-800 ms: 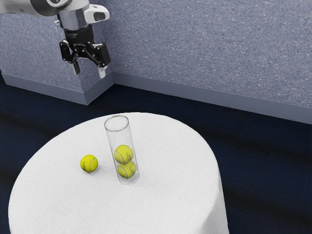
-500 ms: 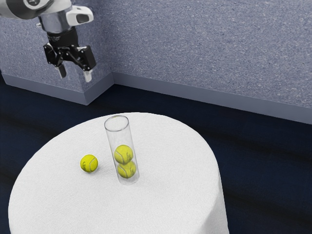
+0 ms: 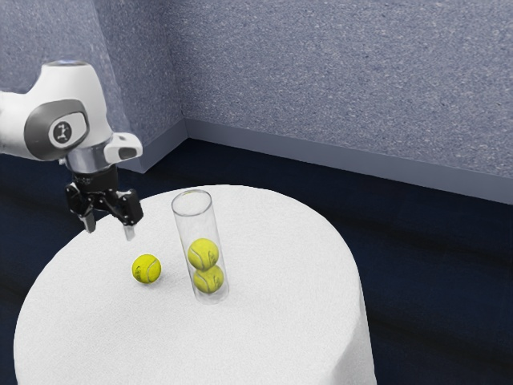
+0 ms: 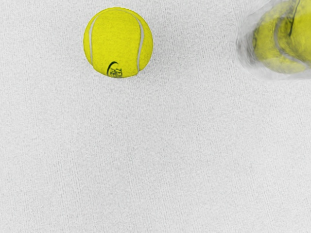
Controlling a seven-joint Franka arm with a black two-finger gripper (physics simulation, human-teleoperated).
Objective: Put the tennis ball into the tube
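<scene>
Yellow tennis ball (image 4: 118, 42) (pale seams, black logo), on white table (image 3: 272, 337); jaws (image 3: 110, 232) wide apart, empty.

So yeah, round table (image 3: 48, 321) in white cloth (image 3: 280, 321) up near, dark bluish floor (image 3: 433, 265) behind, speckled grey-blue wall (image 3: 337, 80) at the far side, skirting board (image 3: 361, 160) along its foot.

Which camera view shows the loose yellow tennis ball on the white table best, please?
The wrist view: the loose yellow tennis ball appears large there, its white seams and black print plain. The exterior view shows it smaller, beside the clear cylindrical tube.
</scene>
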